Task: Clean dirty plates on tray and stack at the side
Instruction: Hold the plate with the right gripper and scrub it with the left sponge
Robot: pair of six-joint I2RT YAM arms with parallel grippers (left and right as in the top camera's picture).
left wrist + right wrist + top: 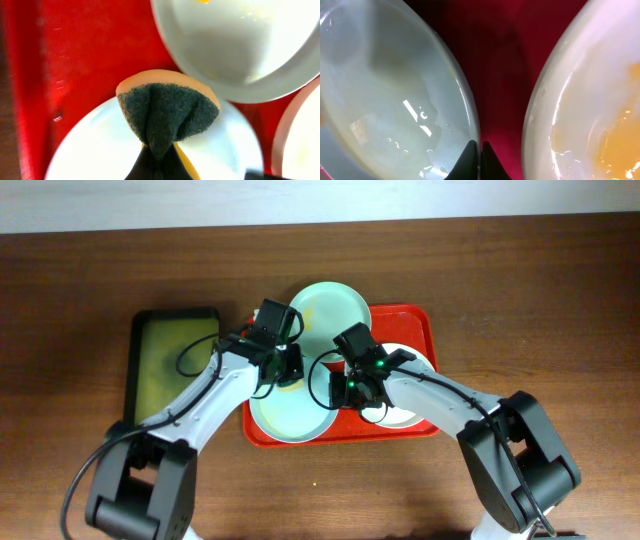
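Well, the red tray [422,320] carries all three plates, and they crowd it. The pale green plate [335,305] sits at the far end and juts past the rim. The pale blue plate [290,418] fills the near left corner, and the white plate [398,418] lies on the right, mostly under the right arm. Only thin strips of bare red plastic show between them.

The left gripper [283,368] is clenched on a sponge [167,107], which has yellow foam on the back and a dark, coarse scouring pad on the face. The sponge is folded in the pinch and hangs over the far edge of the blue plate; I cannot tell if it touches. The right gripper [479,152] has its jaws pinched on the rim of the blue plate, beside the red gap between two glossy plate rims — the one on the right is smeared yellow.

Just left of the red tray lies a smaller olive-green tray [170,370] with a black rim. Around both trays the brown wooden table [550,280] spreads wide — plenty of room at the sides.
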